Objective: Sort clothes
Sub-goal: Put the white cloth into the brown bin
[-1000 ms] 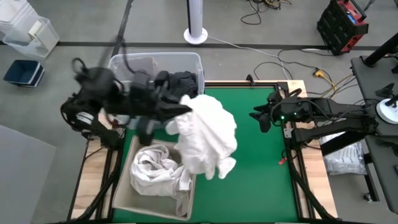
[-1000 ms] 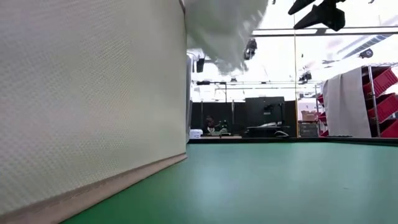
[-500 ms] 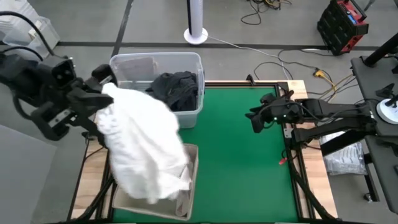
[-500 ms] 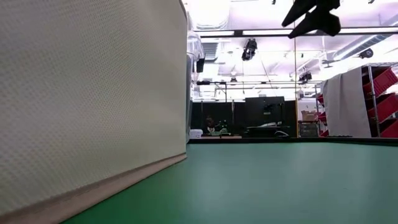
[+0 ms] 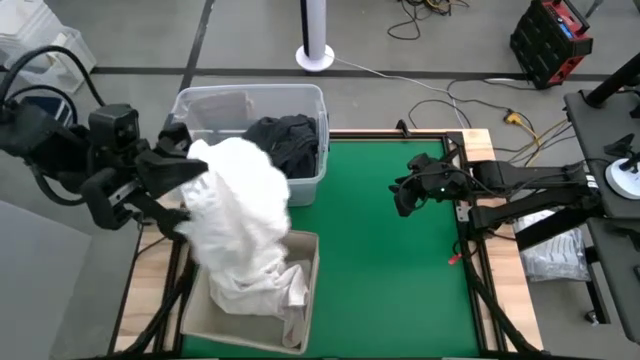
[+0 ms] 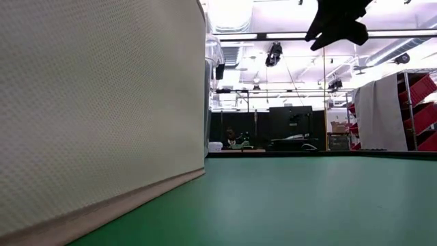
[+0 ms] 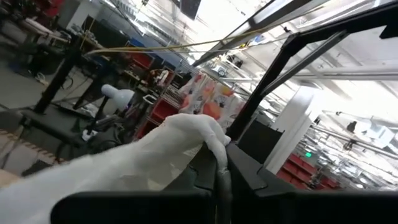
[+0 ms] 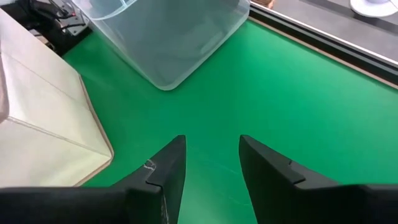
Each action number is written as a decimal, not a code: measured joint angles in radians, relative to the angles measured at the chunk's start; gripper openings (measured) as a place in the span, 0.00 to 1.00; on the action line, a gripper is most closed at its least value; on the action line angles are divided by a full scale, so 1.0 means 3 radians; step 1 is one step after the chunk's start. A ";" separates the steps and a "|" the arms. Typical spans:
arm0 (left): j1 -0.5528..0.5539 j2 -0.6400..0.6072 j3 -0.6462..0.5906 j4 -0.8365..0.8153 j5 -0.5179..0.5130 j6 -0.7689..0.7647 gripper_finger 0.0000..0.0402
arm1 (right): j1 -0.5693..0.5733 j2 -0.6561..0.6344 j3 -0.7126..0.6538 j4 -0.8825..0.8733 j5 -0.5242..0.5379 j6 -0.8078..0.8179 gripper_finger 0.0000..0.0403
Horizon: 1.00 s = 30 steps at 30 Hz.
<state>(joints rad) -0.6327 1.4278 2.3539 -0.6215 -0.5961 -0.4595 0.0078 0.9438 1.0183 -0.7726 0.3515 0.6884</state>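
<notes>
At the left of the high view, the left gripper (image 5: 185,165) is clamped on a white garment (image 5: 240,205), which hangs in a big bunch from it down into the beige bin (image 5: 305,300) at the lower left of the table. In the left wrist view the white cloth (image 7: 155,155) is pinched between the dark fingers (image 7: 214,168). More white fabric (image 5: 255,290) lies crumpled inside the bin. Just above it in the frame stands a clear tub (image 5: 215,100) holding dark clothes (image 5: 290,140) at its right end; the hanging white garment covers the tub's near left corner.

In the centre lies the bare green mat (image 5: 390,270). At the right, the right gripper (image 5: 408,195) hovers above the mat's right part with its fingers apart and nothing between them; the right wrist view shows the gap over the green surface (image 8: 298,112), with the tub (image 8: 168,37) and bin (image 8: 43,118) beyond.

The low view is filled at the left by the bin's woven wall (image 6: 102,102), which hides the garment. A dark arm part shows at the top right. Behind are a bright workshop, red shelving and a white cloth cover. On the floor around the table lie cables.
</notes>
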 joint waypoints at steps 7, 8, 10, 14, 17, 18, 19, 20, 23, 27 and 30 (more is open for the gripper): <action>-0.0166 0.0038 0.0000 -0.0163 -0.0023 -0.0265 0.00 | 0.0000 0.0011 0.0000 0.0003 -0.0001 -0.0004 0.29; -0.0209 0.0039 -0.0001 -0.0182 -0.0071 -0.0287 0.00 | 0.0000 0.0011 0.0000 0.0005 -0.0001 -0.0004 0.28; -0.0307 0.0018 -0.0001 -0.0264 -0.0169 -0.0339 0.00 | 0.0000 0.0001 0.0000 0.0005 -0.0001 -0.0005 0.26; -0.0541 -0.0094 0.0000 -0.0693 -0.0033 -0.0508 0.00 | 0.0001 0.0002 0.0000 0.0005 -0.0001 -0.0025 0.23; -0.0764 -0.0183 0.0000 -0.1240 0.0026 -0.0754 0.00 | 0.0000 0.0004 0.0001 0.0005 -0.0001 -0.0034 0.21; -0.0835 -0.0210 0.0000 -0.1451 0.0023 -0.0889 0.00 | 0.0000 0.0004 0.0001 0.0006 -0.0003 -0.0036 0.20; -0.0889 -0.0234 0.0000 -0.1663 0.0024 -0.1071 0.00 | 0.0000 0.0004 0.0001 0.0006 -0.0003 -0.0037 0.20; -0.0919 -0.0252 0.0000 -0.1874 0.0023 -0.1284 0.00 | 0.0000 0.0003 0.0001 0.0005 -0.0004 -0.0037 0.19; -0.0928 -0.0274 0.0000 -0.2458 -0.0020 -0.1847 0.00 | 0.0000 0.0003 0.0001 0.0007 -0.0006 -0.0037 0.18; -0.0898 -0.0172 0.0000 -0.2865 -0.0189 -0.2177 0.00 | 0.0001 0.0004 0.0001 0.0009 -0.0008 -0.0031 0.16; -0.0824 -0.0032 0.0000 -0.2874 -0.0193 -0.2019 0.00 | 0.0000 0.0006 0.0001 0.0014 -0.0008 -0.0029 0.16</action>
<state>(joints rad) -0.8798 1.4182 2.3539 -1.4837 -0.6540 -1.0652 0.0078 0.9455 1.0187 -0.7685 0.3492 0.6796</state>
